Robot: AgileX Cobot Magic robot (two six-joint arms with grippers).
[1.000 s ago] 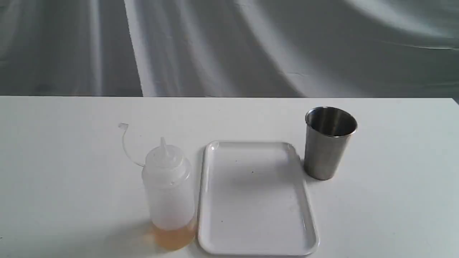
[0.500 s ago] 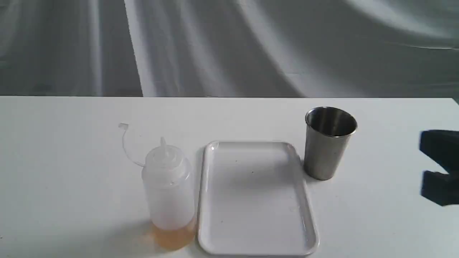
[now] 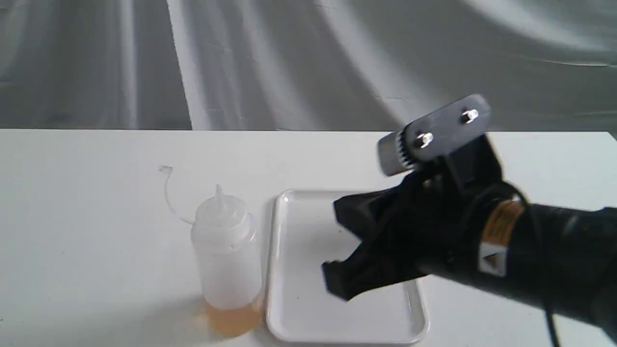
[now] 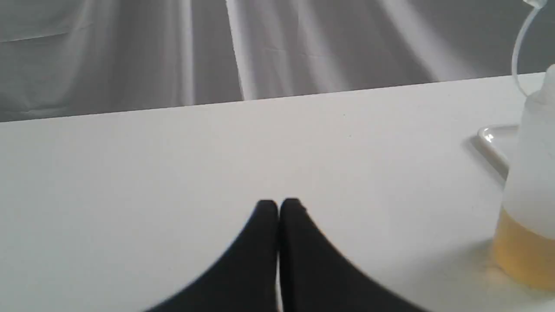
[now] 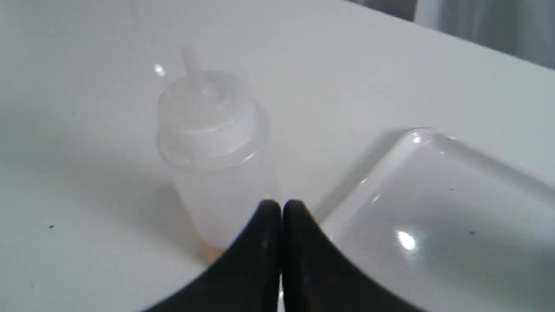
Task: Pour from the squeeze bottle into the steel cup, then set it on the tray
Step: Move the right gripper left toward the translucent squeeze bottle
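Observation:
The squeeze bottle (image 3: 226,250) stands upright on the white table, amber liquid at its bottom, its cap strap (image 3: 167,195) curling up to the left. Touching distance to its right lies the tray (image 3: 299,308). My right gripper (image 3: 335,246) hovers over the tray, pointing at the bottle; in the right wrist view its tips (image 5: 281,203) are pressed together, shut and holding nothing, just short of the bottle (image 5: 212,143) and beside the tray (image 5: 433,195). My left gripper (image 4: 279,203) is shut well above bare table, with the bottle (image 4: 529,182) off to one side. The steel cup is hidden behind the right arm.
The white table (image 3: 96,270) ends at a back edge before a grey draped cloth (image 3: 289,62). The right arm's black body (image 3: 530,255) stretches in from the right edge over the tray's right side.
The right arm has swept in from the right edge to above the tray, covering the steel cup. The bottle and tray have not moved.

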